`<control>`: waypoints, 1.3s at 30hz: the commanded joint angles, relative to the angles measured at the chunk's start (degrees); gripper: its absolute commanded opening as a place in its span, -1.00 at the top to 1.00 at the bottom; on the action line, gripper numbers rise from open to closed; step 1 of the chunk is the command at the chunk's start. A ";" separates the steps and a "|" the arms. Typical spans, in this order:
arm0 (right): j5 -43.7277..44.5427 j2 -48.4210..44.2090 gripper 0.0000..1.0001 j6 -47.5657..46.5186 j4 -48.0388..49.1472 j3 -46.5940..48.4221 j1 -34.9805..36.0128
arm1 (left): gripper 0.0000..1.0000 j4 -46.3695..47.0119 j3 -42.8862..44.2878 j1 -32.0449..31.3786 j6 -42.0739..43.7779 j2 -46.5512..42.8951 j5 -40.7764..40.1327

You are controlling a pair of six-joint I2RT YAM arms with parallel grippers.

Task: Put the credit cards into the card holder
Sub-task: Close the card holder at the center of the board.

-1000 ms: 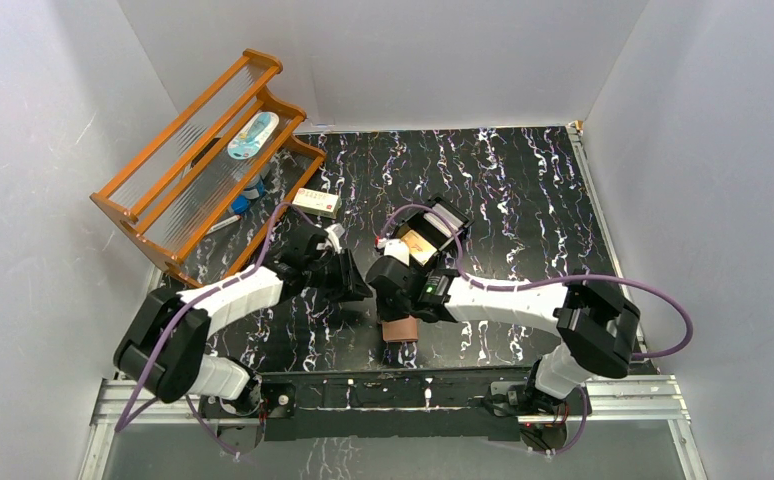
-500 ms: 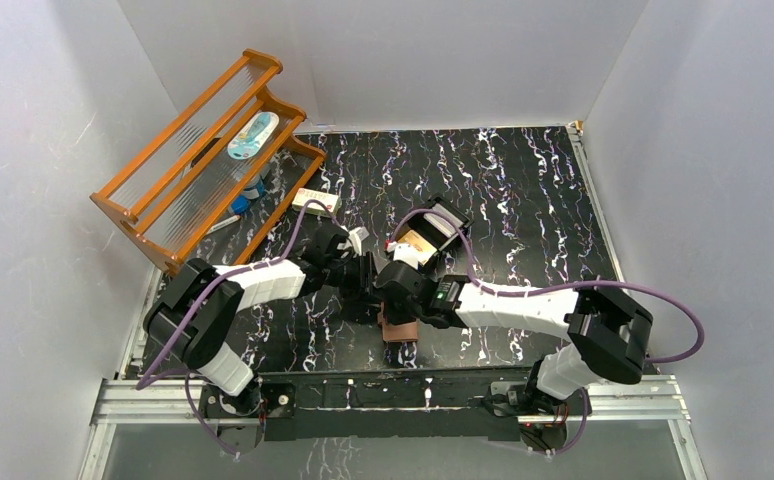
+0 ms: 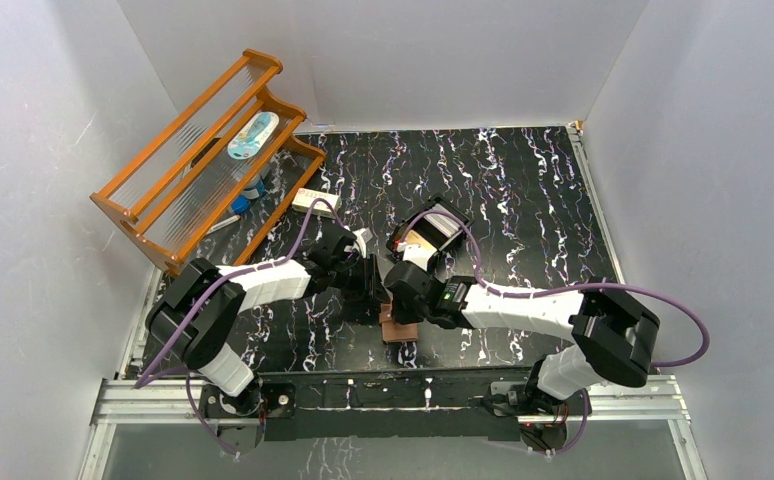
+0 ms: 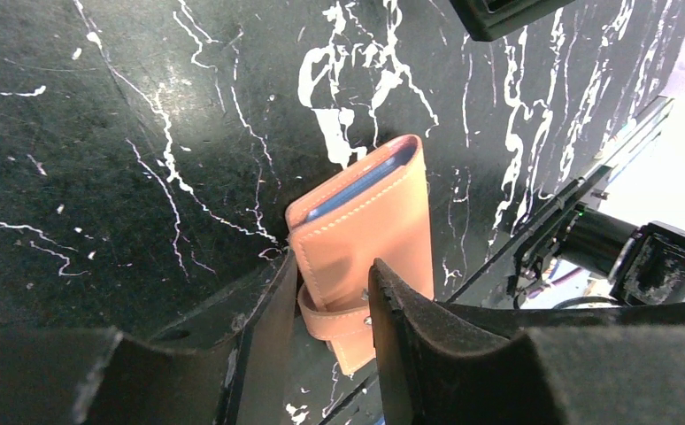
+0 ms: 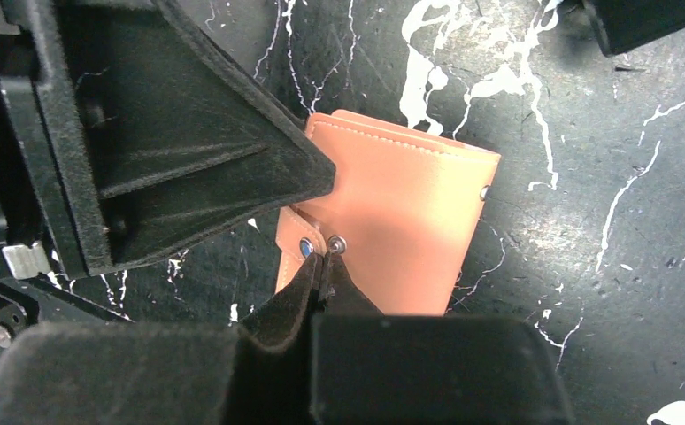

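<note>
The black bench (image 3: 523, 200) has white streaks on it. An orange wooden rack (image 3: 193, 150) stands at its far left corner. Both arms reach in to the middle of the near edge. There the card holder (image 3: 399, 328) lies flat and folded shut. The left jaws (image 4: 332, 270) stand part way open, with the holder's snap tab (image 4: 334, 314) between them. The right jaws (image 5: 321, 261) are closed tight with nothing between them, and their tips touch the tab by its snaps. A black tray (image 3: 433, 222) sits just beyond the arms, nearer the middle of the bench. The credit cards (image 3: 420, 240) are in it, and one shows orange. A small white box (image 3: 315, 200) lies by the foot of the rack.
</note>
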 commanded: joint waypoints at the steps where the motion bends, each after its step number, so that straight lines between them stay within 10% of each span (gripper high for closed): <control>1: 1.54 -1.83 1.00 0.62 1.26 -0.61 -0.70 | 0.31 -2.49 1.55 -0.56 1.02 -0.51 -2.31; 39: 2.30 -0.29 1.00 2.16 -0.78 -1.42 -1.37 | 0.29 -7.75 -1.26 -3.32 -1.32 -10.53 -3.85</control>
